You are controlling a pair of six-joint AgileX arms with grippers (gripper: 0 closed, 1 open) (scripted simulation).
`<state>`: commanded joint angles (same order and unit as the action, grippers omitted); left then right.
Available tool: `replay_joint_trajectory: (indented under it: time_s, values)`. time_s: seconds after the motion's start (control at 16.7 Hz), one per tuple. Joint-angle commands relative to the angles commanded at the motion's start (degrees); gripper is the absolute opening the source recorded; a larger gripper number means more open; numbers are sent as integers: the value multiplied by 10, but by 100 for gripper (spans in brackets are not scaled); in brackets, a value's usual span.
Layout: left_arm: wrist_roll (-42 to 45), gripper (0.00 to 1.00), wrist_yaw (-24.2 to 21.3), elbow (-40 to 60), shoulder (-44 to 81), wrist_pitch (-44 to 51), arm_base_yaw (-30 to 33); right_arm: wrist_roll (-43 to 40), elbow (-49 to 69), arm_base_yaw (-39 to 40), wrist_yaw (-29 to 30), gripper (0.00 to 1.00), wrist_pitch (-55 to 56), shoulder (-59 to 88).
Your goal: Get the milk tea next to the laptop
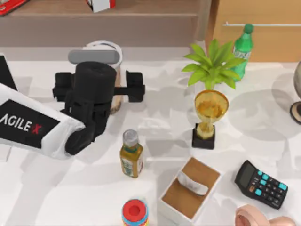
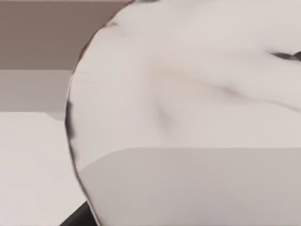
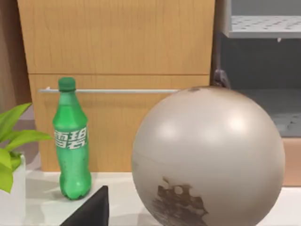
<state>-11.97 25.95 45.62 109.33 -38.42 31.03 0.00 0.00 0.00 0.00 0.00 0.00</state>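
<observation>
My left gripper [image 1: 96,89] sits right over the milk tea [image 1: 110,52] at the back left of the table, its body hiding the fingers — whether they have closed on the cup I cannot tell. The left wrist view has the cup's white domed lid [image 2: 188,94] pressed close. The cup stands on the table, so the carry to the laptop — likely the dark edge [image 1: 5,70] at far left — remains. My right arm is parked near the globe [image 3: 207,155].

Glossy gold trophy [image 1: 210,109] on matt black base; my matt black left gripper [image 1: 98,87] at the clear plastic milk tea [image 1: 114,70].
</observation>
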Motion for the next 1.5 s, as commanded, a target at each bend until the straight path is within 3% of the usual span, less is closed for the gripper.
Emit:
replay_joint_trajectory:
  time_s: [0.18,0.96,1.5]
  values:
    - [0,100,0,0,0,0,0,0,0,0,0,100,0,0]
    - [0,2,0,0,0,0,0,0,0,0,0,100,0,0]
    - [1,0,0,0,0,0,1,0,0,0,0,100,0,0]
